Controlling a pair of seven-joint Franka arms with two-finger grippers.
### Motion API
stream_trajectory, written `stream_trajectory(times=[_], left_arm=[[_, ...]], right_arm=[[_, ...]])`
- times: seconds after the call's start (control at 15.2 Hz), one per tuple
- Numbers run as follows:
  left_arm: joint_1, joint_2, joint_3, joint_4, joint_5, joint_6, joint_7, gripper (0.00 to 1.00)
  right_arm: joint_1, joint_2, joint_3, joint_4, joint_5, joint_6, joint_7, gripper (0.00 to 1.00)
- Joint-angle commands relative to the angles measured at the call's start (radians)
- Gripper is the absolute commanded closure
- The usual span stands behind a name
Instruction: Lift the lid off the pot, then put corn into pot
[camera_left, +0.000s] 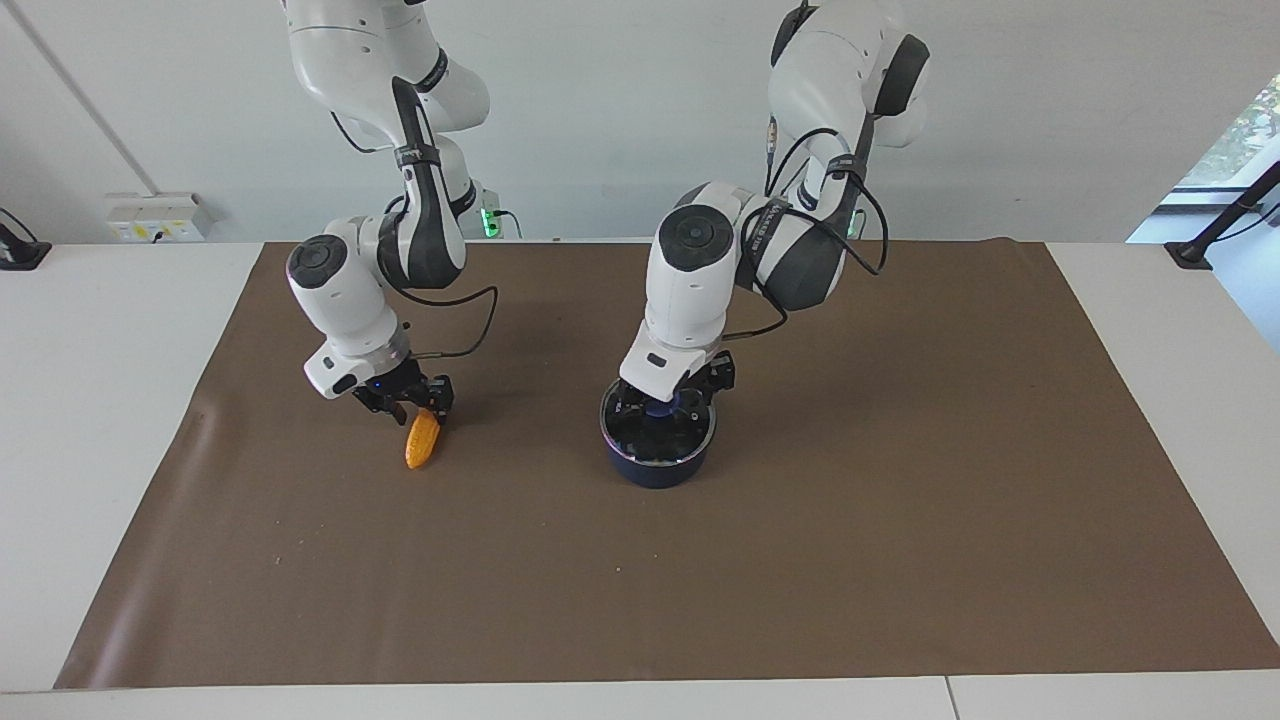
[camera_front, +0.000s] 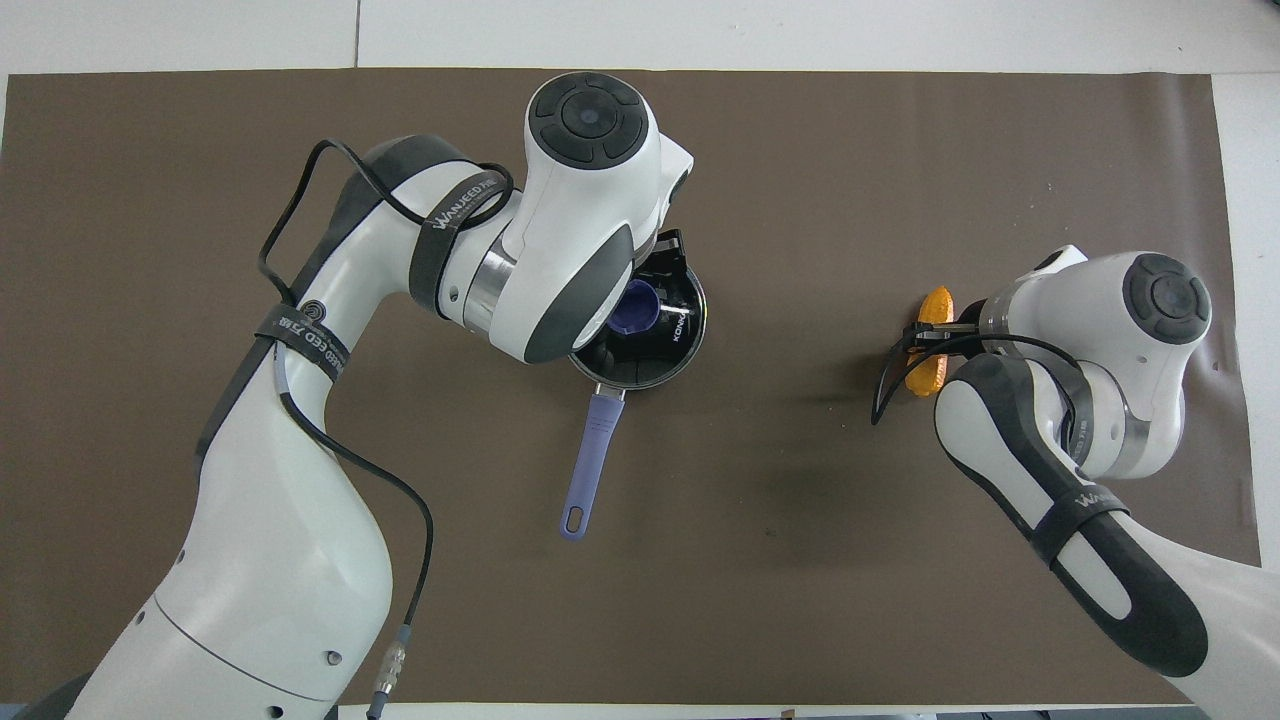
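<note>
My right gripper (camera_left: 414, 409) is closing on the corn (camera_left: 422, 440), whose long axis runs toward and away from the robots. My left gripper (camera_left: 667, 403), fingers spread, straddles the lid (camera_left: 660, 440) knob on the pot (camera_left: 655, 468); its handle (camera_front: 590, 470) points toward the robots.

White table (camera_left: 110, 400) under brown mat (camera_left: 800, 560) bearing pot (camera_left: 655, 468), corn (camera_left: 422, 452)
</note>
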Motion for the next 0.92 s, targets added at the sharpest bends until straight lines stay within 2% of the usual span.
stream_trajectory(times=[0.0,0.07,0.26,0.66,0.85], left_arm=[[-0.014,0.006,0.011,-0.004,0.012,0.020,0.012,0.01],[-0.014,0.006,0.011,-0.011,0.012,0.022,0.012,0.01],[-0.016,0.004,0.011,-0.013,0.010,0.022,0.010,0.04],[-0.017,0.004,0.011,-0.020,-0.005,0.028,0.009,0.14],[-0.030,0.001,0.011,-0.028,-0.005,0.049,0.009,0.25]], right_arm=[[-0.008,0.029,0.004,-0.002,0.023,0.017,-0.043,0.92],[-0.006,0.031,0.004,0.003,0.023,0.015,-0.043,1.00],[0.008,0.038,0.004,0.043,0.023,-0.037,-0.040,1.00],[0.025,0.078,0.004,0.300,0.022,-0.334,-0.031,1.00],[0.041,0.083,0.003,0.409,0.008,-0.489,0.003,1.00]])
